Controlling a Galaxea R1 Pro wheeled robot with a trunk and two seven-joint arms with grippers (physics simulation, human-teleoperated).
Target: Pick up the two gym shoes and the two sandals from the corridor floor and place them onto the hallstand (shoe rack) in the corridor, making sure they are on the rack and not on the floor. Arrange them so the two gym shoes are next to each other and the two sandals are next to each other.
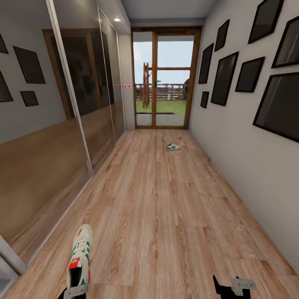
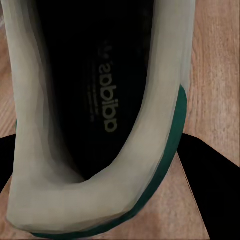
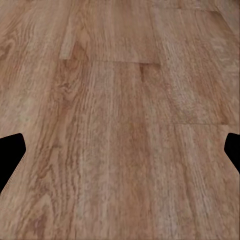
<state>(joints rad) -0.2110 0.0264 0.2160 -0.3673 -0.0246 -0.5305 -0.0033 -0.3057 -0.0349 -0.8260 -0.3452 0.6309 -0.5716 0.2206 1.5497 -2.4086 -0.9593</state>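
Note:
One white gym shoe (image 1: pixel 81 257) with green stripes and a red tongue hangs toe-forward at the lower left of the head view, with my left gripper (image 1: pixel 74 291) shut on its heel. In the left wrist view the shoe's dark inside (image 2: pixel 100 90) and white heel collar sit between the black fingers (image 2: pixel 210 190). The second gym shoe (image 1: pixel 172 146) lies far ahead on the corridor floor (image 1: pixel 166 207), near the glass door. My right gripper (image 1: pixel 229 287) stands open low at the right, over bare planks (image 3: pixel 120 125). The sandals and the hallstand are out of view.
Mirrored sliding wardrobe doors (image 1: pixel 54 137) line the left side. The right wall (image 1: pixel 249 158) carries several dark picture frames. A wood-framed glass door (image 1: pixel 164 79) closes the corridor's far end. Wood-plank floor runs between them.

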